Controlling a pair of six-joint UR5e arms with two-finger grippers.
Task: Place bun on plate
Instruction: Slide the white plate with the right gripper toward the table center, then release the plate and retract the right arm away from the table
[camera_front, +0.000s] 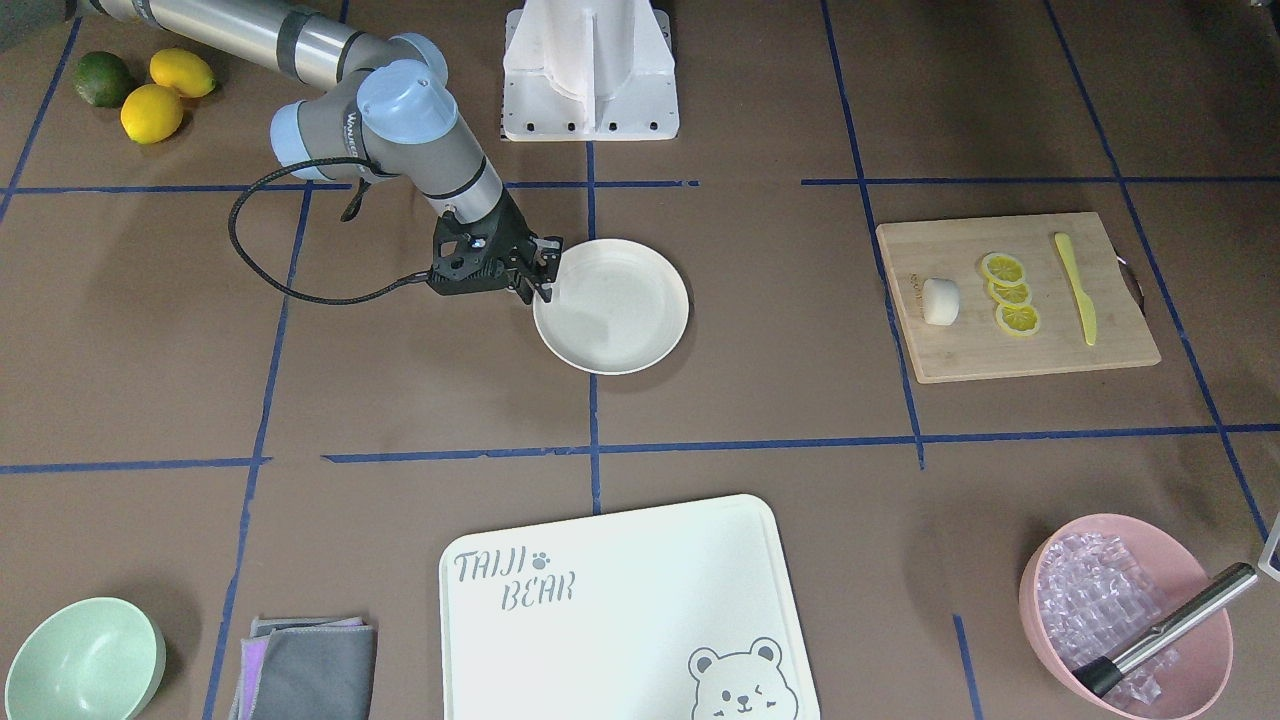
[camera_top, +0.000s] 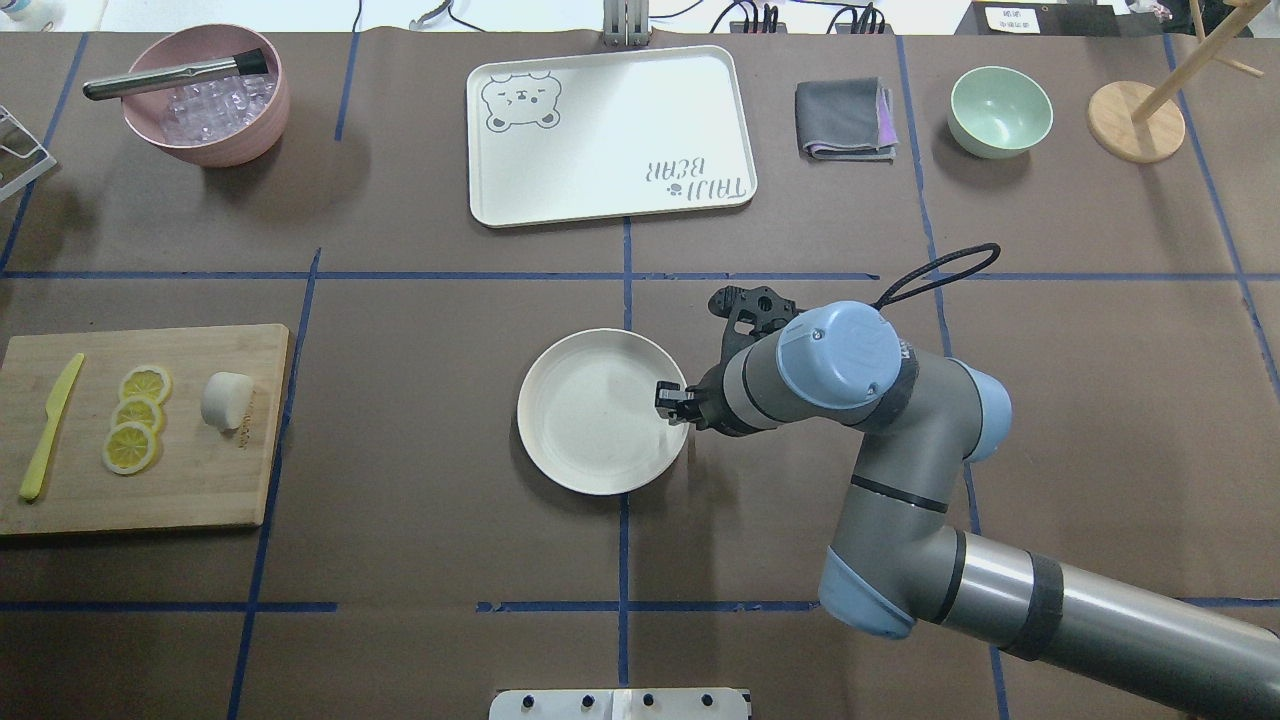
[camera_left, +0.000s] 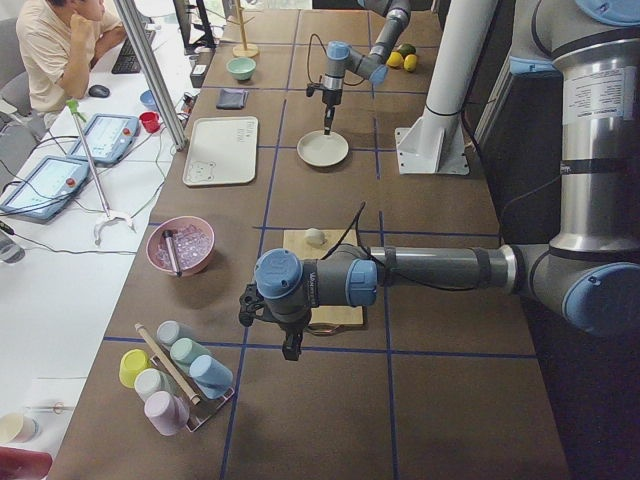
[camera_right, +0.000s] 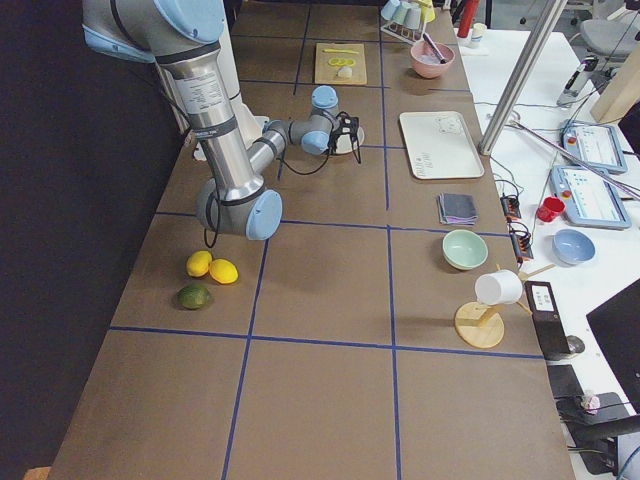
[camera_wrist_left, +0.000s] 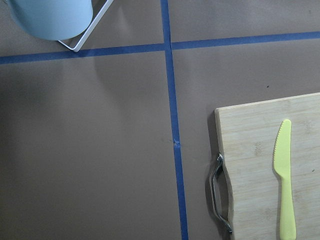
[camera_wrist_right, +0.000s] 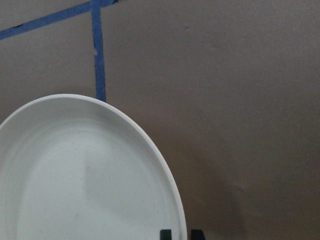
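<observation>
Bamboo board (camera_top: 200, 480) at the left end of the tabletop (camera_top: 420, 400) carries the bun (camera_top: 227, 400), which lies just beside three lemon slices (camera_top: 138, 415), with a yellow knife (camera_top: 50, 425) farther out; the bun is well apart from the plate (camera_top: 590, 450) at the middle; the overhead view puts the right tool (camera_top: 672, 402) at the plate's right edge, and only the right wrist view shows its fingertips (camera_wrist_right: 165, 233) on either side of the rim, opening to release it; the left tool (camera_left: 288, 348) appears in the left side view alone, so I cannot tell its state; its wrist view catches the board's metal handle (camera_wrist_left: 218, 192) and the knife but not the bun; a pink bowl (camera_top: 250, 130) holds ice cubes (camera_top: 205, 105) and a steel-handled brush (camera_top: 170, 75)
</observation>
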